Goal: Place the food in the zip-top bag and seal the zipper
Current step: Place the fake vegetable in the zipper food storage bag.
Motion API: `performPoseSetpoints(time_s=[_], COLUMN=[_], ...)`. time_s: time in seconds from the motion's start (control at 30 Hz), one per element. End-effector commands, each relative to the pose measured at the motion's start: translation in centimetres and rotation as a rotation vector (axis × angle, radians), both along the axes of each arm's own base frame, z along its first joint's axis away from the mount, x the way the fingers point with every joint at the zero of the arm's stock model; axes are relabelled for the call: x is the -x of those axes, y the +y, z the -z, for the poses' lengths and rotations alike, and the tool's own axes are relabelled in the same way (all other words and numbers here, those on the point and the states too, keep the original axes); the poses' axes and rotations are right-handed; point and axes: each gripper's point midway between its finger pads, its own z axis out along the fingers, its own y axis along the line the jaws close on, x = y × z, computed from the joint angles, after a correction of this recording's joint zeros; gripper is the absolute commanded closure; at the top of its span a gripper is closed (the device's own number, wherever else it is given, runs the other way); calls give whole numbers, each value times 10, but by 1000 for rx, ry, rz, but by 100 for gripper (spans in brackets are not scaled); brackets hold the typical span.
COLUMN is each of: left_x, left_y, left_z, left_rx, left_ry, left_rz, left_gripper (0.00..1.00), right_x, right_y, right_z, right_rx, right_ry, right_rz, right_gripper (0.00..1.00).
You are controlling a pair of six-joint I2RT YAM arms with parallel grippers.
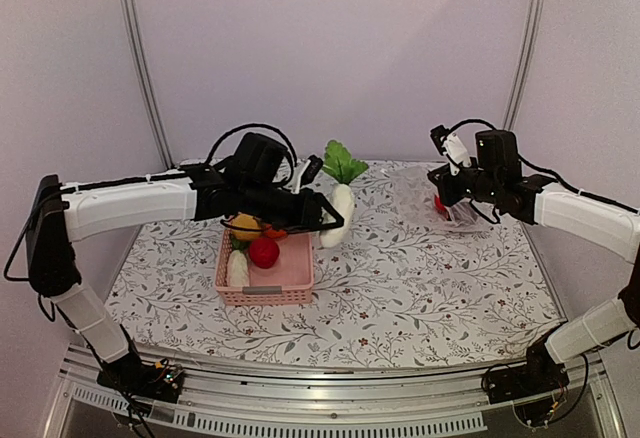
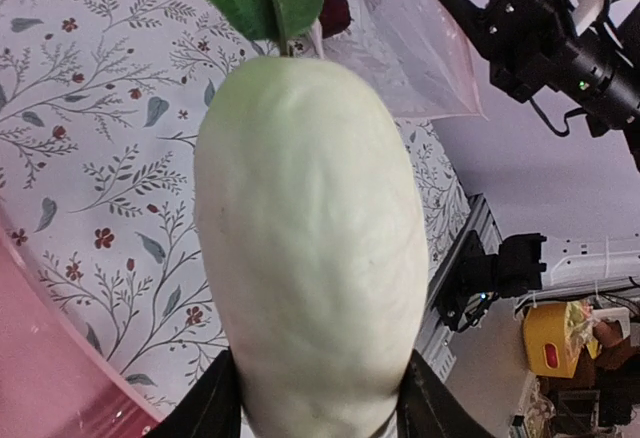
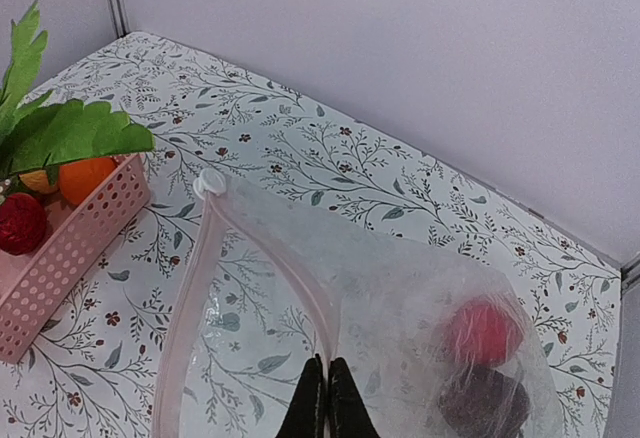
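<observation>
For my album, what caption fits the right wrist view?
End effector pinching the open zip-top bag, red and dark food already inside.

I count two arms, two grippers: left gripper (image 1: 338, 220), right gripper (image 1: 444, 184). One pink basket (image 1: 285, 273). One clear zip-top bag (image 3: 400, 328), one zipper strip (image 3: 190, 308) along mouth. One white radish (image 2: 310, 248) with green leaves, outside basket. In basket I see four pieces: one red (image 1: 264, 252), one white oblong (image 1: 237, 269), one orange (image 1: 273, 231), one yellow (image 1: 244, 225). In bag, two pieces: one red (image 3: 483, 330), one dark maroon (image 3: 480, 398). Food total, seven.
</observation>
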Motion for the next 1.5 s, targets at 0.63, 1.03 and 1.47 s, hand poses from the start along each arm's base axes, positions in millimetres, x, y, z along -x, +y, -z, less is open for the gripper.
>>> performPoseSetpoints(time_s=[0.63, 1.03, 1.47], left_x=[37, 15, -48], left_y=[-121, -137, -148], left_z=[-8, -7, -1], left_rx=[320, 409, 410], left_ry=[278, 405, 431], left_rz=[310, 262, 59], left_gripper=[71, 73, 73], right_x=[1, 7, 10], right_y=[-3, 2, 3], right_z=[5, 6, 1], right_rx=[25, 30, 16], right_ry=[-14, -16, -21], right_rz=[-9, -57, -67], right_gripper=[100, 100, 100])
